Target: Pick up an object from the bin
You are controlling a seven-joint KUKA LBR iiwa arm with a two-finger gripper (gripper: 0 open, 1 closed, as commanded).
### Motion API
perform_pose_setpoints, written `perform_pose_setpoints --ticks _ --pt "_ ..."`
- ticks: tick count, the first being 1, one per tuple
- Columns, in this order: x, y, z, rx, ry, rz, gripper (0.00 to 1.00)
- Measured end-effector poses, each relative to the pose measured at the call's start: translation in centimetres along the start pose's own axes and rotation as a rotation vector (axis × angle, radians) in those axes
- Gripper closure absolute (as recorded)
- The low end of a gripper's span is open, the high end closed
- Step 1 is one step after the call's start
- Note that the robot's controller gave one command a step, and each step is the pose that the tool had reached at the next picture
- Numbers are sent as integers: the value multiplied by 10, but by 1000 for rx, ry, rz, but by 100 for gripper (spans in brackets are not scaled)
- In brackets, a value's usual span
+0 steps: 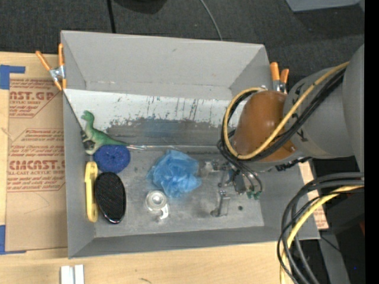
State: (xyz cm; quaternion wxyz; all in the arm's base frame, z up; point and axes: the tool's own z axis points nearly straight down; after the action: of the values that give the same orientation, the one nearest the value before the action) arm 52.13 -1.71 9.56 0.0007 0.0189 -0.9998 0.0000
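My gripper (214, 189) hangs low over the right part of the bin floor, open, with bare floor between its fingers. Just to its left lies a crumpled light-blue bag (174, 173), close to the upper finger but apart from it. A small clear plastic cup (157, 203) lies in front of the bag, left of the lower finger.
Along the left wall lie a green toy dinosaur (93, 135), a round dark-blue scrubber (112, 157), a black oval brush and a long yellow object. The arm, with its orange cover and cables, hangs over the bin's right side.
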Motion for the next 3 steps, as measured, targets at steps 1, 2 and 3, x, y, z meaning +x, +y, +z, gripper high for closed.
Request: perform_pose_setpoints --ticks 1,2,3 --pt "-38 11 12 1 -5 -29 0" --pt "-49 48 19 3 -6 -71 0" --pt "-52 85 23 1 -8 -184 0"
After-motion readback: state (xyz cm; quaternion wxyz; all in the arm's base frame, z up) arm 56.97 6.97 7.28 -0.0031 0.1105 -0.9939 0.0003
